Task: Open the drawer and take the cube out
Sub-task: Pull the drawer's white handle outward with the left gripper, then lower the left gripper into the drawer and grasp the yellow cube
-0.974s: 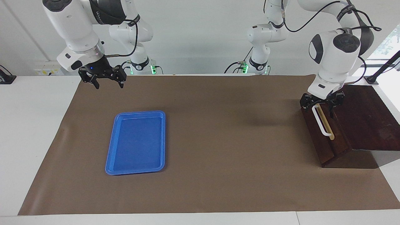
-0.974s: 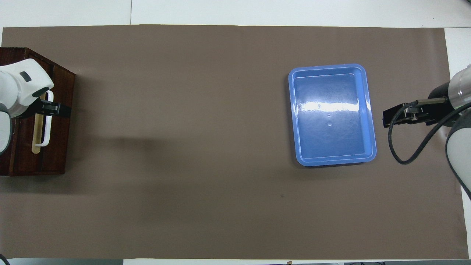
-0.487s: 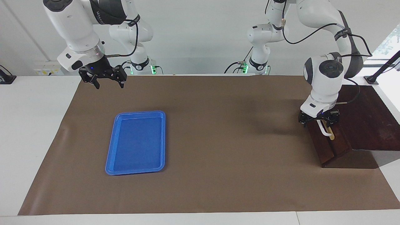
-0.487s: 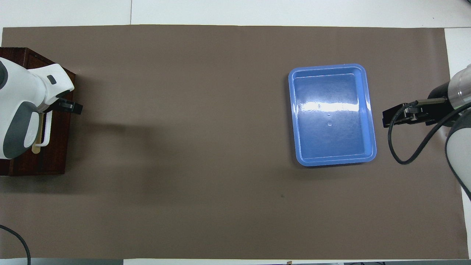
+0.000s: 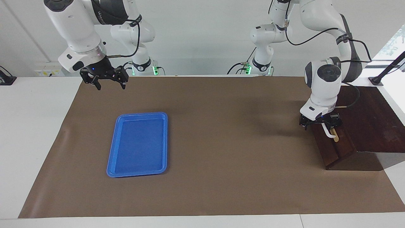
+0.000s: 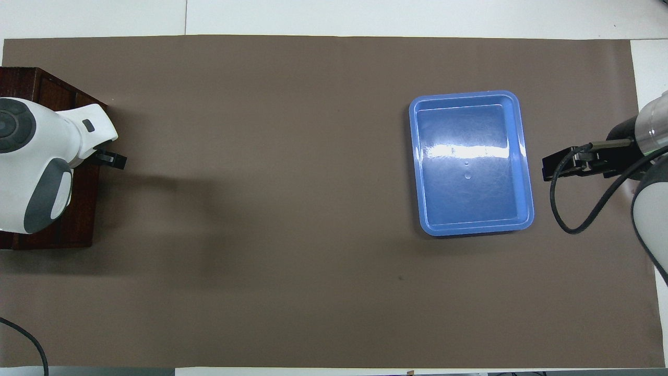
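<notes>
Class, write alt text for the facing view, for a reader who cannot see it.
The left gripper is at the white loop handle of the shut drawer, in a dark wooden box at the left arm's end of the table. The right gripper waits open in the air, and a blue tray lies empty on the brown mat.

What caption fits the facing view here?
Left gripper at the white loop handle of the dark wooden drawer; right gripper waits, open, above the brown mat near the flat blue plastic tray.
</notes>
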Available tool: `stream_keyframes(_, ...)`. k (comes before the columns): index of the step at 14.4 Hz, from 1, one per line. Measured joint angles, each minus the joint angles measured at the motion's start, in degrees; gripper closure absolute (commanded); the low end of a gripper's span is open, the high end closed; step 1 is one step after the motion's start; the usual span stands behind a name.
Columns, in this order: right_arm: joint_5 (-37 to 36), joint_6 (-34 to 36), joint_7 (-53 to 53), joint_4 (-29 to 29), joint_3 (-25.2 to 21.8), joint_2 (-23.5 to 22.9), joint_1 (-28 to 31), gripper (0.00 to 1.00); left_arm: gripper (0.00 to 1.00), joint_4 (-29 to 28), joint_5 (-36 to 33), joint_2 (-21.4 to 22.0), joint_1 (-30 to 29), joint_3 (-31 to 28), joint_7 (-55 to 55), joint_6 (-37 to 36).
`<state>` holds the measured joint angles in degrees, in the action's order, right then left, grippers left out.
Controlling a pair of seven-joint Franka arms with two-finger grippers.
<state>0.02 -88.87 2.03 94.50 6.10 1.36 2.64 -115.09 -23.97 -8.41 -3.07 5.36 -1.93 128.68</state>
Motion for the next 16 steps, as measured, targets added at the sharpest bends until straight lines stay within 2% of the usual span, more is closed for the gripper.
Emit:
stream_keyframes(7,0.00,0.00,-0.15,0.00,0.03,0.00,-0.01,0.00,0.00,1.17,2.69,0.03,13.45,0.53,22.93,-3.53)
stream_keyframes(14,0.00,0.08,-0.51,0.00,0.03,0.00,-0.02,0.00,0.00,4.48,8.27,-0.11,16.34,0.56,26.59,-7.68)
stream_keyframes(16,0.00,0.08,-0.52,0.00,0.03,0.00,-0.02,0.00,0.00,9.68,10.99,-0.21,16.12,-0.02,26.78,-15.01)
